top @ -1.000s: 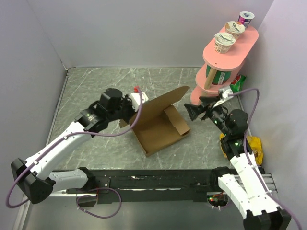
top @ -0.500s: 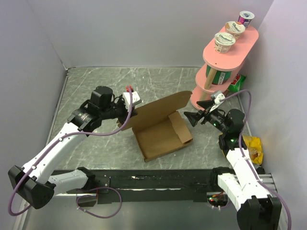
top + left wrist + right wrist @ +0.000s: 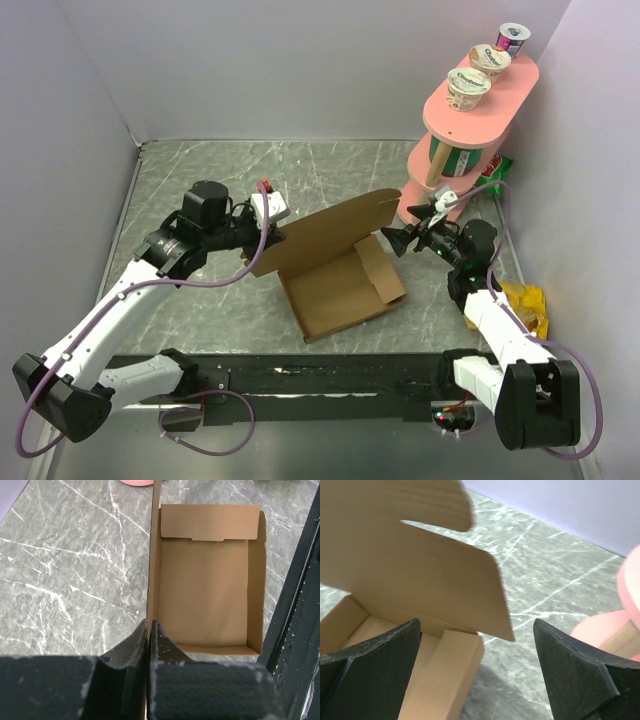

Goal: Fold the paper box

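The left gripper is pinched shut on the thin upper edge of the raised lid of the paper box. As I judge it, the cardboard could slip out of that narrow bite, or the lid could crease off its hinge if it is pushed down while the light tray slides. The right gripper is spread wide, holding nothing and pinning nothing; the box sits about mid-table, slightly toward the near edge, with its lid's end just beside those open fingers and its tray below the left gripper.
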Robot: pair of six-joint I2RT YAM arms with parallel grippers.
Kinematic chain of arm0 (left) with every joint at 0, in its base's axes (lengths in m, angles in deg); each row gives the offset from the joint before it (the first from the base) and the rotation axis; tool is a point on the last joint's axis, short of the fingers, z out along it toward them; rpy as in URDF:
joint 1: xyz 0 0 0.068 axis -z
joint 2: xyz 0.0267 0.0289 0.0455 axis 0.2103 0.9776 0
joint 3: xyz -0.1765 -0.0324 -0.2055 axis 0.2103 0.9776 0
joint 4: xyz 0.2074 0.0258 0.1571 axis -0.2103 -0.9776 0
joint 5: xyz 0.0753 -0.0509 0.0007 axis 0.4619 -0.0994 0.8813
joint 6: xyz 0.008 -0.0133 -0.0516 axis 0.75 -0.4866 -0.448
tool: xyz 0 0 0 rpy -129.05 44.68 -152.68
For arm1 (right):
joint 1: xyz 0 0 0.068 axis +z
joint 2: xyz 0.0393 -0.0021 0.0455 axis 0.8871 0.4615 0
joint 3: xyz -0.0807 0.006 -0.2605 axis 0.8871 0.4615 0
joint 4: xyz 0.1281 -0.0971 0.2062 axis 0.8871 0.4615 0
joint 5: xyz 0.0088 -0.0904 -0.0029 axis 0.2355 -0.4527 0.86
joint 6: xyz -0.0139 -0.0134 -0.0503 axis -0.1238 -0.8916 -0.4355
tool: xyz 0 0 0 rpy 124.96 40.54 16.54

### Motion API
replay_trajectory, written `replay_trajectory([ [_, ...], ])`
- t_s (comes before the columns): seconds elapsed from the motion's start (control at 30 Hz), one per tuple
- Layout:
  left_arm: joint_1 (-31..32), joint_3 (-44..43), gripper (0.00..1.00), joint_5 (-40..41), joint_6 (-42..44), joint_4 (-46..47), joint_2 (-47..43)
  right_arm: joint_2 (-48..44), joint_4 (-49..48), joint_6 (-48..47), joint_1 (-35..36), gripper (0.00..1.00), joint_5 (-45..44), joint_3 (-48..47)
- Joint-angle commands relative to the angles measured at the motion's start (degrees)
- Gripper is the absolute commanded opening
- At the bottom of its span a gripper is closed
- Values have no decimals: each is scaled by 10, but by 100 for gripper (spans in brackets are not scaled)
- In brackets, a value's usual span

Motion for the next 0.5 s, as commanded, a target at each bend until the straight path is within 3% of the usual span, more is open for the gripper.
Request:
replay_trajectory([
  [0.0, -5, 7, 8, -4, 4, 38, -9, -4, 1, 16, -3, 100, -58, -29],
  [0.07, -5, 11, 9, 15, 2, 44, -8, -19, 71, 58, -2, 100, -121, -38],
  [0.13, -5, 13, 9, 26, 1, 47, -5, -29, 120, 78, 1, 98, -118, -25],
  [0.3, -5, 5, 10, 11, 5, 36, 3, -28, 295, 46, 109, 97, -235, -54],
  [0.47, -5, 4, 10, 10, 15, 26, -2, 16, 343, 49, 116, 97, -260, -77],
])
